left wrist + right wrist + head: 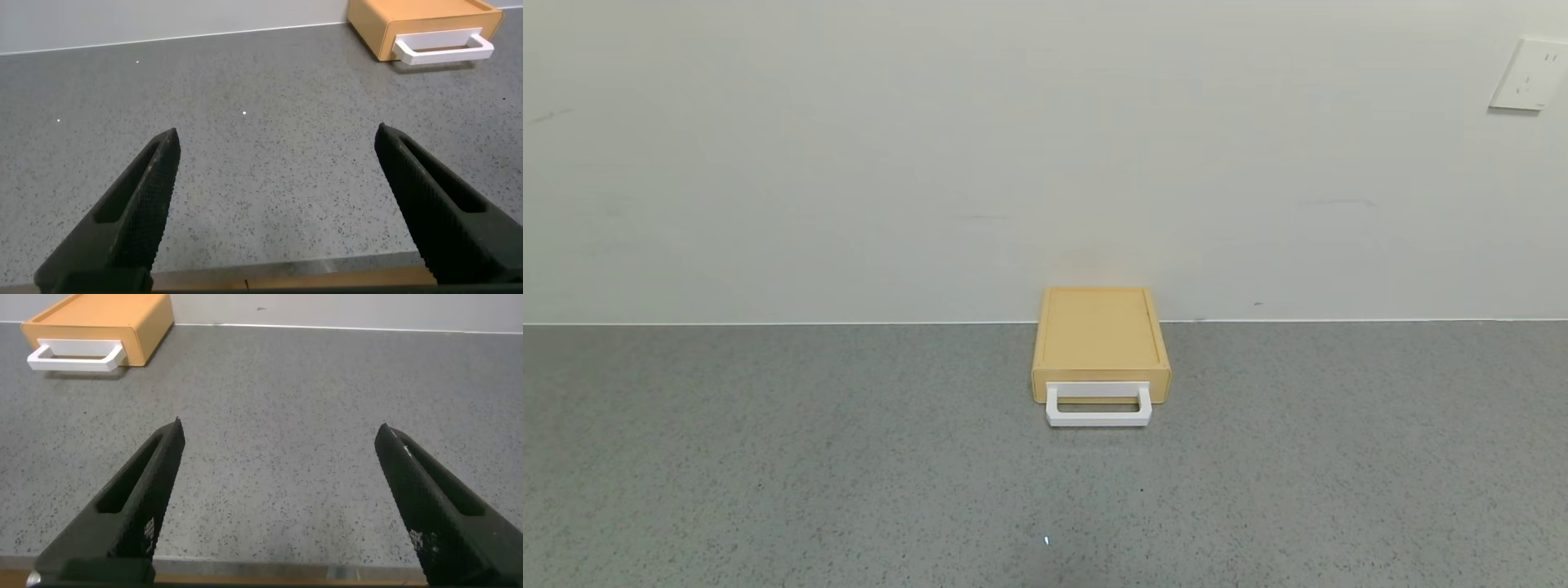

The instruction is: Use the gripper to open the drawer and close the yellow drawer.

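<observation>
The yellow drawer (1101,343) is seated fully inside its flat case, which is set on the grey speckled counter (768,457) with its rear edge against the pale wall (931,147). The white loop handle (1098,406) projects from the drawer front toward the robot and lies low over the counter surface.

The left claw (276,143) is held well apart from the drawer, with its two dark fingers (143,204) spread wide and nothing between them. From this claw, the drawer (425,24) is seen far ahead and off to the side on which the right arm is mounted, with the handle (445,45) turned toward the claw.

The right claw (278,437) is likewise held well apart from the drawer, its fingers (433,506) spread wide and empty (bare counter is seen between the tips). From this claw, the drawer (102,322) is seen far ahead and off to the side on which the left arm is mounted, with the handle (73,358) at the near face.

Neither claw is seen in the head view. A white outlet plate (1529,73) is fixed to the wall, far to the robot's right of the drawer.
</observation>
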`<action>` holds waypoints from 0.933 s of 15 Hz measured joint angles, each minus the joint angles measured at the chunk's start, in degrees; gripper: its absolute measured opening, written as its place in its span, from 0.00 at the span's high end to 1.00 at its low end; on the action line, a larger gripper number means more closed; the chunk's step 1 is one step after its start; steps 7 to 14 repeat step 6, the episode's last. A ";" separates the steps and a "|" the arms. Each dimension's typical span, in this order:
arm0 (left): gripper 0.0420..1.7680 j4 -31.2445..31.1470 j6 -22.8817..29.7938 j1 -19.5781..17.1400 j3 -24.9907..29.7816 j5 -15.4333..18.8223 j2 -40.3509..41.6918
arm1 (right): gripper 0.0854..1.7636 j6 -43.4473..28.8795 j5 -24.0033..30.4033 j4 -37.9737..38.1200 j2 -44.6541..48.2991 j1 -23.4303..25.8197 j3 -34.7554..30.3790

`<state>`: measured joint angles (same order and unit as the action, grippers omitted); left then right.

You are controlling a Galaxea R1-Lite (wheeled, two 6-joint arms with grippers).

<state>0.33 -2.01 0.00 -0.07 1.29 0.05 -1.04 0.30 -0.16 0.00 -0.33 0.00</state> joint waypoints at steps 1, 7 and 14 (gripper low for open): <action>0.03 0.00 -0.02 0.00 0.02 0.00 0.00 | 0.03 0.00 0.00 0.00 0.00 0.00 0.00; 0.03 0.00 -0.27 0.00 0.07 0.11 0.00 | 0.03 0.00 0.00 0.00 0.00 0.00 0.07; 0.03 0.00 -0.27 0.00 0.07 0.11 0.00 | 0.03 0.00 0.00 0.00 0.00 0.00 0.07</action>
